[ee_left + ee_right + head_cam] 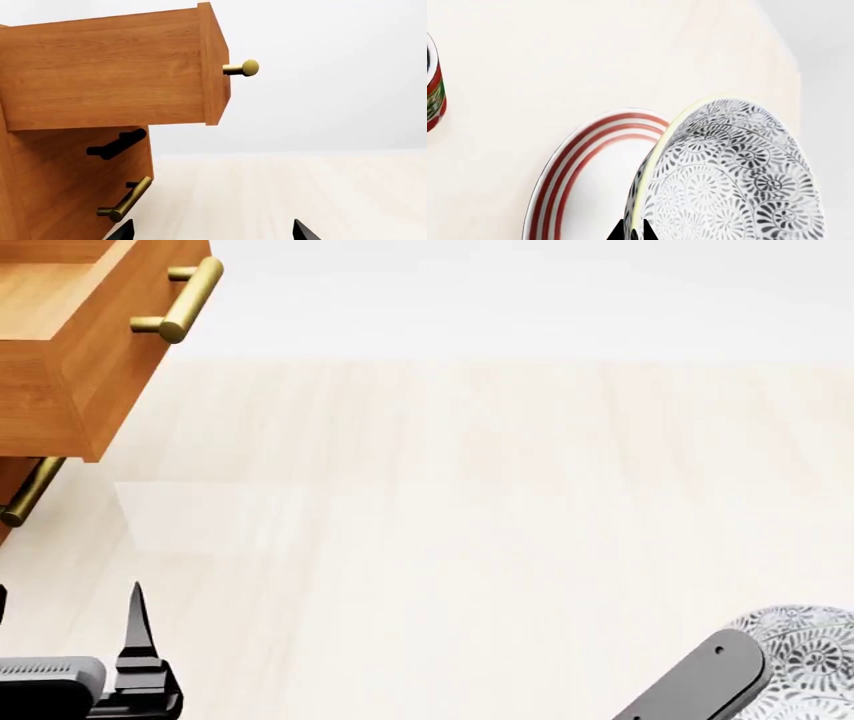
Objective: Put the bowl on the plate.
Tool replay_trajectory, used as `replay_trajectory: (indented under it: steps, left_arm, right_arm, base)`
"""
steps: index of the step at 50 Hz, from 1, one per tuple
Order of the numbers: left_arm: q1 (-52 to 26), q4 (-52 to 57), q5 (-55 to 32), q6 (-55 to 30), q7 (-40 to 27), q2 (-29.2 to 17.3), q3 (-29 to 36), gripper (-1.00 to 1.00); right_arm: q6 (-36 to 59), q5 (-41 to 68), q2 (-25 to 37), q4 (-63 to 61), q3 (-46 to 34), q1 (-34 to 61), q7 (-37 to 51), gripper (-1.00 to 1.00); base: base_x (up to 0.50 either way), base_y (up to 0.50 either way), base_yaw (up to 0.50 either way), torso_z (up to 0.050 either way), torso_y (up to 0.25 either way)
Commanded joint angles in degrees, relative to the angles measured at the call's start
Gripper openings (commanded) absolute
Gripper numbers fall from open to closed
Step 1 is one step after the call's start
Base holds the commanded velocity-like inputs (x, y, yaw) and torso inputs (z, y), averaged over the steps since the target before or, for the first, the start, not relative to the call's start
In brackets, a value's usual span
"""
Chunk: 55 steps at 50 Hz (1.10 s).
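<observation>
One right hand [632,233] pinches the bowl [734,175] rim beside the plate [580,185]; left hand [210,232] spread.

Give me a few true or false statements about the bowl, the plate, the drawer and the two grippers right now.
1. The right gripper pinches the bowl at its rim. True.
2. The plate has blue rings. False: its rings are red.
3. The top drawer of the wooden cabinet is pulled open. True.
4. The left gripper holds a drawer handle. False: its fingers are spread with nothing between them.
5. The bowl is plain white. False: it has a grey-and-white floral pattern.
</observation>
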Motion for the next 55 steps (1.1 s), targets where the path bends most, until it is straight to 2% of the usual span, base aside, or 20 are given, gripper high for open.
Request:
replay_trajectory:
  steps: [1, 36, 55]
  left_arm:
    - [-0.2, -0.1, -0.1, -0.1, -0.1, -0.1, 0.2, 1.00]
    - [-0.2, -0.1, 0.1, 0.2, -0.4, -0.4, 0.9, 1.00]
    - [-0.5, -0.9, 0.0, 0.6, -0.5, -0.3, 1.2, 1.00]
  right_arm:
    - [-0.4, -3.3, 0.1, 0.3, 0.6, -0.7, -2.0, -1.00]
    - [-3.7, -8.0, 3.3, 0.9, 0.7, -4.4, -6.4, -1.00]
    - [-4.6, -9.9, 2.5, 2.8, 0.9, -5.3, -8.8, -1.00]
  base:
    - [0.00, 0.00, 0.00, 0.000, 0.000]
    - [0.00, 0.00, 0.00, 0.000, 0.000]
    - [0.00, 0.00, 0.00, 0.000, 0.001]
